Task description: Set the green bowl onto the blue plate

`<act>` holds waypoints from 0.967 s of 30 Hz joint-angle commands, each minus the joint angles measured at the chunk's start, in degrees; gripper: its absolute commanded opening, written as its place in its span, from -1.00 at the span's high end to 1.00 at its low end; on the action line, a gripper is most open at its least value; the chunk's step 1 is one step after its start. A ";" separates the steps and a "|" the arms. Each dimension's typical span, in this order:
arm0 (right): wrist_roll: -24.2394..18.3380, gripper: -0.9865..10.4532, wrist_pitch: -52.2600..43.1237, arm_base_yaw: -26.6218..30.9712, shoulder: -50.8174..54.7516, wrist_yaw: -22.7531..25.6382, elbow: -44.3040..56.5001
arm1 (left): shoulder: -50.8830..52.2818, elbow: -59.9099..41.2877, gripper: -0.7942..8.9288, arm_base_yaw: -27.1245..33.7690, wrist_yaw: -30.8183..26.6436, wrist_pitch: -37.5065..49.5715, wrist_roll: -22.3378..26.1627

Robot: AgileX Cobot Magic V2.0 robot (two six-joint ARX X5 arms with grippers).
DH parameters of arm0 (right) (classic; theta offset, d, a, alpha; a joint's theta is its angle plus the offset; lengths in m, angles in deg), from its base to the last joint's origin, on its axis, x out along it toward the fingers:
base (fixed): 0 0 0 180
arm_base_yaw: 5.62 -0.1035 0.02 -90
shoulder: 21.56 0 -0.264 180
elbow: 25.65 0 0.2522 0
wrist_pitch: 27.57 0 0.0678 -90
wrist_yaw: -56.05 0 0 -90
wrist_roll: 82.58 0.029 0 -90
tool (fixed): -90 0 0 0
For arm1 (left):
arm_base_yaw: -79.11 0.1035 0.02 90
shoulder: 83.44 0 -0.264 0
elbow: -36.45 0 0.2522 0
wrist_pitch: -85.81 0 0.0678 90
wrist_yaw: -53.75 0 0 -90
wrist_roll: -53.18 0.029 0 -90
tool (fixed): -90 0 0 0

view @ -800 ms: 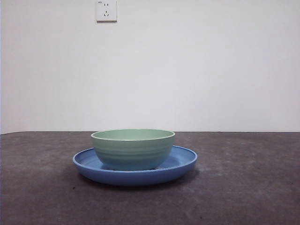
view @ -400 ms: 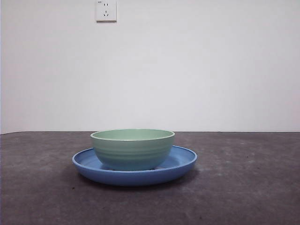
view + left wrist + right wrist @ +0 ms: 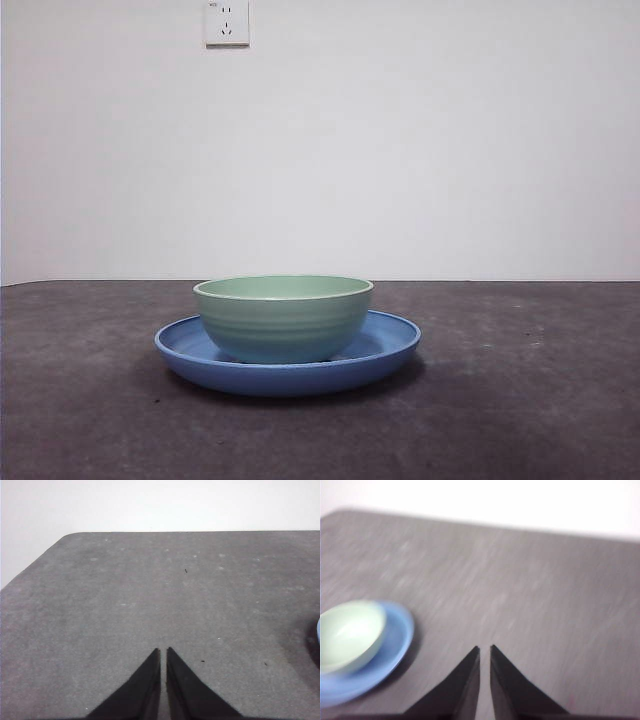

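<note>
Green bowl [image 3: 283, 318] on plate [image 3: 385, 351], unchanged.

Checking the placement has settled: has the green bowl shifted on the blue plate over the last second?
No. In the front view the green bowl sits in the same spot on the blue plate, below the wall socket.

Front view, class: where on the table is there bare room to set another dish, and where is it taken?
The middle is taken: the green bowl sits on the blue plate. Bare grey table lies on either side of the plate out to the picture's edges, and in front of it. Both grippers, left and right, are shut, away from the dishes.
</note>
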State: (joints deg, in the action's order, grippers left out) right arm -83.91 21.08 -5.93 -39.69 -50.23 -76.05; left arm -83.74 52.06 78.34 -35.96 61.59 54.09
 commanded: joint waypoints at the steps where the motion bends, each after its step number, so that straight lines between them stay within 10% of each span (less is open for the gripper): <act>1: -1.03 0.77 -14.84 0.92 3.89 2.49 9.22 | 0.11 -1.18 0.79 0.04 -0.02 -0.33 0.11; 12: -0.81 0.77 -24.20 1.09 15.80 16.24 29.68 | 0.11 -1.18 0.80 0.04 -0.02 -0.33 0.11; 29: -0.61 0.77 -24.81 0.83 17.92 18.25 35.98 | 0.11 -1.16 0.80 0.04 -0.02 -0.31 0.11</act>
State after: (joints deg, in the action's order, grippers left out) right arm -84.30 -3.42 -4.93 -21.92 -32.22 -40.69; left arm -83.74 52.06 78.34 -35.96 61.59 54.11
